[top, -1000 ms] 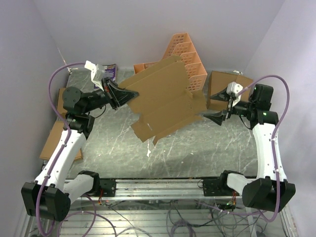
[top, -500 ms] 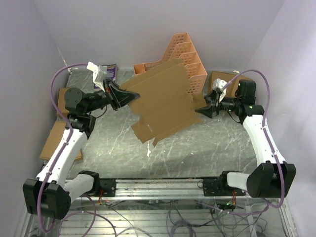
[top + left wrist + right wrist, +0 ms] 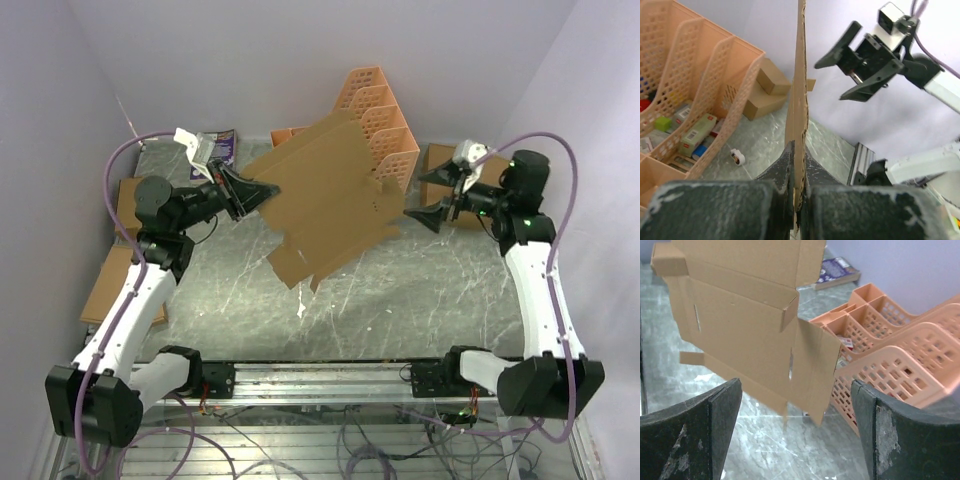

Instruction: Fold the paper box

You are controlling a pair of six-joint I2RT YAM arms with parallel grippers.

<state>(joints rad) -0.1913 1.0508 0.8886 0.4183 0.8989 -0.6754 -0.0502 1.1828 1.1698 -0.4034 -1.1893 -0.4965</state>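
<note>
The box [image 3: 330, 205], an unfolded sheet, was tilted in the air above the table [image 3: 430, 300]. It looked light and thin, likely to flop at its creases, so a panel edge seemed the best hold. The left arm [image 3: 130, 300] angled up and inward, jaws pinching the sheet's left edge. The right arm [image 3: 535, 290] stood raised, jaws spread near the right edge, not touching it.

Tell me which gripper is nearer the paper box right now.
Left. The left gripper is clamped on the left edge of the paper box, holding the sheet in the air. The right gripper is open just off its right edge, not touching it.
</note>
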